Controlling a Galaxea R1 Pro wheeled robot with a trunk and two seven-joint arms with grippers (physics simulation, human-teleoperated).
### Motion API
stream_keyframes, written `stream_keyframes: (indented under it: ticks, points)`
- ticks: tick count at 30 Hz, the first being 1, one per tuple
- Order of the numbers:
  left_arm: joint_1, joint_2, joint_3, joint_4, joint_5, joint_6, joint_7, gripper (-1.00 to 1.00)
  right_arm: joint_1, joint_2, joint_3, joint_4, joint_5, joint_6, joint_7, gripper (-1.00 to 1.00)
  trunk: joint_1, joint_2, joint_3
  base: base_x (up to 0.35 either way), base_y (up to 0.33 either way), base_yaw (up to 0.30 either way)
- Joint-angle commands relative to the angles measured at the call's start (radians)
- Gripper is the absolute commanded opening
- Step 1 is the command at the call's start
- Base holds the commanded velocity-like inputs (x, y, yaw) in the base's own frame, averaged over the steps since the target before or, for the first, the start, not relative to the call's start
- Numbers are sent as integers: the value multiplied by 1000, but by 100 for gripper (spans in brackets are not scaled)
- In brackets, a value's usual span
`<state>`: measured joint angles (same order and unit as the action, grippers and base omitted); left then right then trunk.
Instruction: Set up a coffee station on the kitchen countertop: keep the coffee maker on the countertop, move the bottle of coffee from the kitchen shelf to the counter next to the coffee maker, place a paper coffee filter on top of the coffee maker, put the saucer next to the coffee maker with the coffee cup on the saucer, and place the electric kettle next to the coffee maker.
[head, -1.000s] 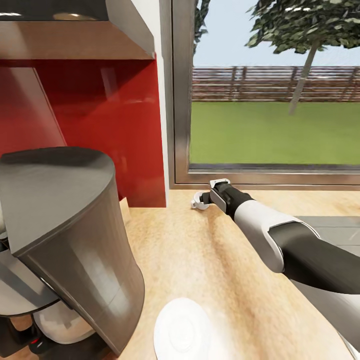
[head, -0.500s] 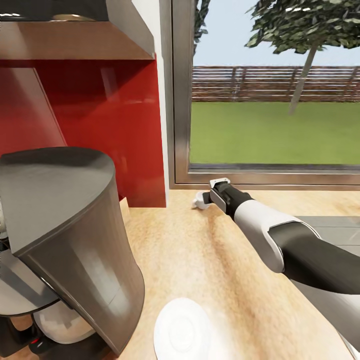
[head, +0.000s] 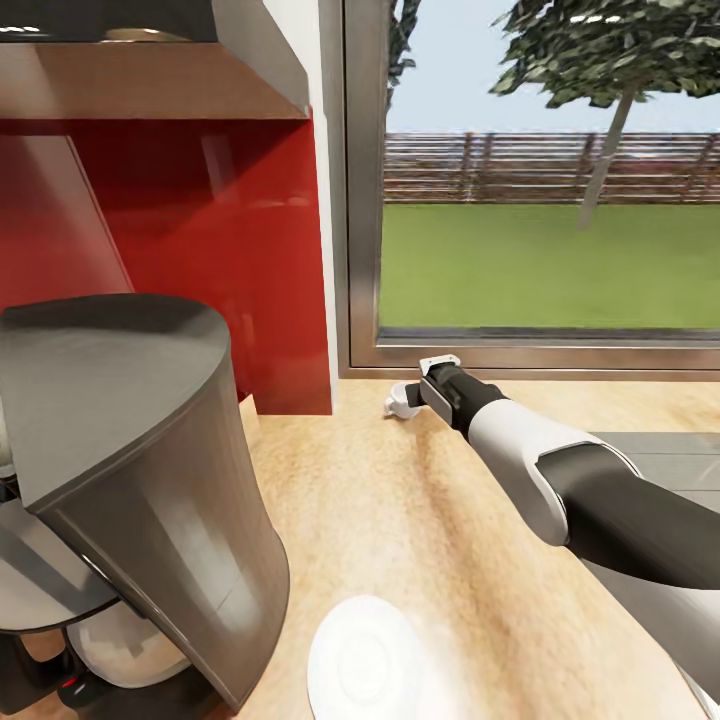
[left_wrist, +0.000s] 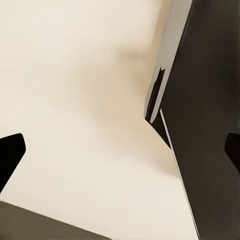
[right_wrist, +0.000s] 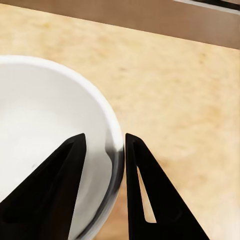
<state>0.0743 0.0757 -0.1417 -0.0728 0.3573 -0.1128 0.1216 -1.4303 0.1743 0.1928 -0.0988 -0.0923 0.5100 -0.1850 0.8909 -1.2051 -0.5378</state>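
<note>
I'm reaching with the right gripper (head: 412, 400) to the far edge of the tabletop (head: 440, 520), by the window sill, and it's grasping the cup (head: 401, 403). In the right wrist view the two fingers (right_wrist: 65, 180) are straddling the cup's (right_wrist: 55, 150) rim wall, one inside the bowl, one outside, pinched close on it. The saucer (head: 365, 655) is lying near me, well apart from the cup, just beside the coffee maker (head: 130, 500).

To do this well I'm thinking: keep the pinch firm, lift straight up before travelling, since a thin rim grip could let the cup swing or slip. Then carry it low and slow back to the saucer, centre it, and lower until it's seated before releasing.

Left gripper (left_wrist: 120, 155): tips are sitting far apart at the frame edges, so released and empty.

No brands, labels or readable writing anywhere.
</note>
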Motion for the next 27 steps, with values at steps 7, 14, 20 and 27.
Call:
stream_keyframes:
  ticks: [7, 14, 20, 27]
  points:
    - [0, 0, -9, 5, 8, 0, 4, 100, 1, 0, -5, 2, -33, 2, -4, -100, 0, 0, -1, 0, 0, 0]
    - [0, 1, -8, 5, 7, -2, 4, 100, 1, 0, -4, -3, -30, 4, -5, -100, 0, 0, -1, 0, 0, 0]
    - [-1, 1, -13, 3, 6, -1, 4, 100, 1, 0, -1, -5, -29, 4, -5, -100, 0, 0, -1, 0, 0, 0]
    - [-1, 9, -13, -5, 3, -5, 6, 100, 1, 0, -1, -60, -26, 12, -5, -100, 0, 0, -1, 0, 0, 0]
